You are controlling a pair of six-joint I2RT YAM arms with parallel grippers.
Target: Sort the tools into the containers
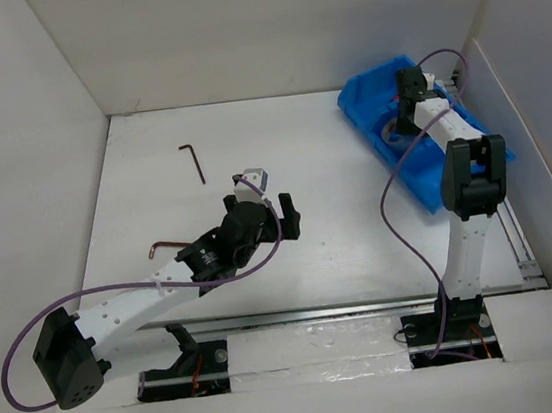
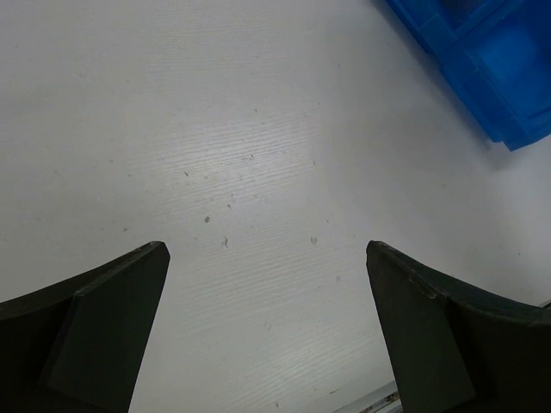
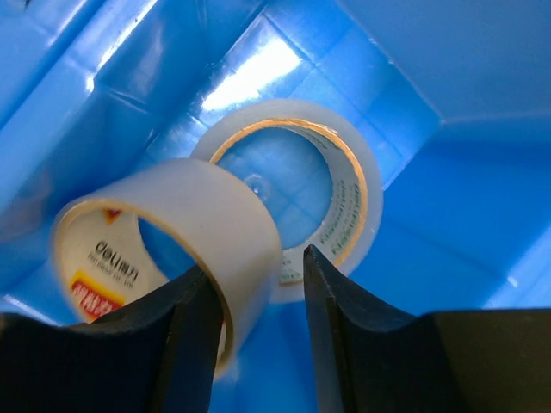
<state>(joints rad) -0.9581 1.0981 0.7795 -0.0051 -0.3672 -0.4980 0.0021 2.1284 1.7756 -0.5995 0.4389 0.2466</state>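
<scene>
Left gripper (image 2: pixel 267 251) hung mid-frame over the table (image 2: pixel 258 129), fingers wide apart. Near hex key (image 1: pixel 165 246) lay left of centre, far hex key (image 1: pixel 193 163) upper left. Right gripper (image 3: pixel 256 268) sat in the blue bin (image 1: pixel 369 104), upper right. Its fingers were slightly apart astride the tilted tape roll (image 3: pixel 189 206), with a gap showing. Flat tape roll (image 3: pixel 349 172) lay behind.

From above, my right arm (image 1: pixel 447 125) covers the middle of the blue bin (image 1: pixel 368 94), so its dividers and contents are hidden there. In my right claw's (image 3: pixel 254 262) own view, the nearer tape roll's (image 3: pixel 215 215) lower rim disappears behind my finger (image 3: pixel 194 344), and that roll masks the left rim of the flat roll (image 3: pixel 349 172). My left arm (image 1: pixel 146 298) hides one end of a hex key (image 1: pixel 163 247). My left claw's (image 2: pixel 267 249) fingers run off the bottom edge.
</scene>
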